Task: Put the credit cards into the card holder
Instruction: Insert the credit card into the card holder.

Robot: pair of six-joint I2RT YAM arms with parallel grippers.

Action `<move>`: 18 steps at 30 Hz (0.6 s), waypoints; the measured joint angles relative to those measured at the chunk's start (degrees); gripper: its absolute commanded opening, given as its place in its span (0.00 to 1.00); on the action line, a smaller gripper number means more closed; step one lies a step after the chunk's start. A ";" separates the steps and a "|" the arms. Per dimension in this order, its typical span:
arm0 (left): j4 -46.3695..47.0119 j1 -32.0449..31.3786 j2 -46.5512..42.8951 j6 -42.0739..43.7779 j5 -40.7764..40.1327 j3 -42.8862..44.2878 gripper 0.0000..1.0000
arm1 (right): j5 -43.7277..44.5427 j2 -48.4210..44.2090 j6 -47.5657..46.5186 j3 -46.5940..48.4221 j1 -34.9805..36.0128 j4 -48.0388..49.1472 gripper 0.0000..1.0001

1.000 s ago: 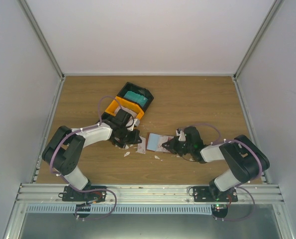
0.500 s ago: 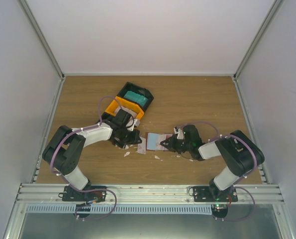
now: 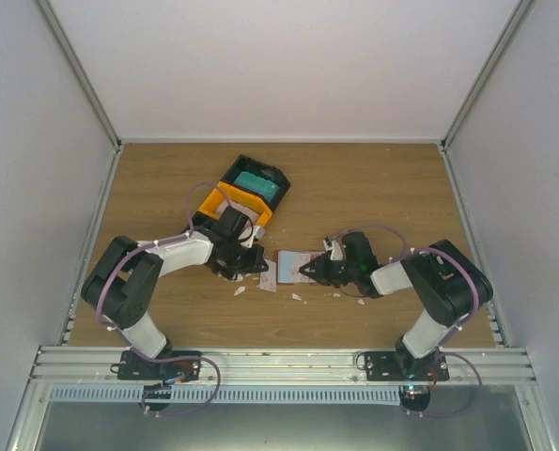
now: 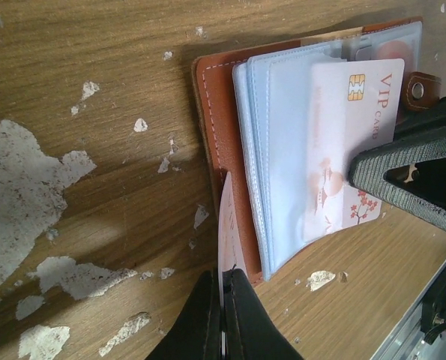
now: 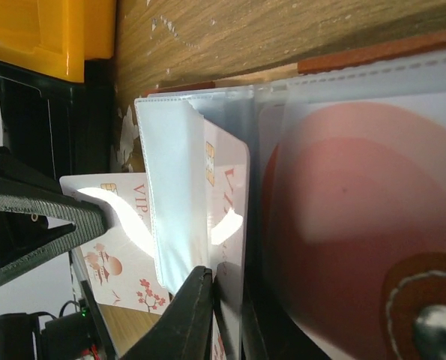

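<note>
The brown card holder [image 3: 291,264] lies open between the arms, its clear sleeves fanned out over the leather [image 4: 211,112]. My left gripper [image 3: 250,264] [image 4: 224,274] is shut on a white-and-red credit card [image 4: 228,225], held on edge against the holder's left side. My right gripper [image 3: 309,271] [image 5: 224,283] is opening around a second red-and-white VIP card [image 5: 228,180] [image 4: 342,135], which sits partly inside a sleeve. The left-held card also shows in the right wrist view [image 5: 121,255]. No teal or grey card shows outside the tray.
A black-and-orange tray [image 3: 225,200] with a teal item [image 3: 257,184] stands just behind the left gripper; its orange wall shows in the right wrist view [image 5: 43,30]. White scraps [image 4: 28,180] are scattered on the wood. Cage walls enclose the table.
My right arm has moved left, bringing its card further over the open holder. The left gripper has stayed where it was with its card.
</note>
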 measured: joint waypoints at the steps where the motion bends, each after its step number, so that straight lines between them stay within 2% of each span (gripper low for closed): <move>1: 0.00 0.00 0.02 0.00 0.04 0.00 0.00 | -0.07 0.07 -0.39 0.26 0.00 -0.48 0.15; 5: 0.02 0.00 0.04 0.00 0.15 0.00 0.00 | -0.33 -0.20 -2.10 1.01 0.00 -2.25 0.25; 7: 0.11 -0.02 0.07 -0.02 0.20 -0.04 0.00 | -0.04 -1.07 -2.97 1.27 0.02 -3.50 0.36; 11: 0.66 -0.13 0.11 -0.04 0.39 -0.22 0.00 | 2.08 -4.07 -4.85 1.84 0.31 -7.61 0.51; 13: 0.94 -0.26 0.15 -0.04 0.48 -0.26 0.00 | 4.11 -5.46 -5.70 2.84 1.05 -10.78 0.55; 18: 1.51 -0.46 0.15 -0.04 1.03 -0.48 0.00 | 11.02 -7.04 -8.02 6.93 4.07 -19.26 0.58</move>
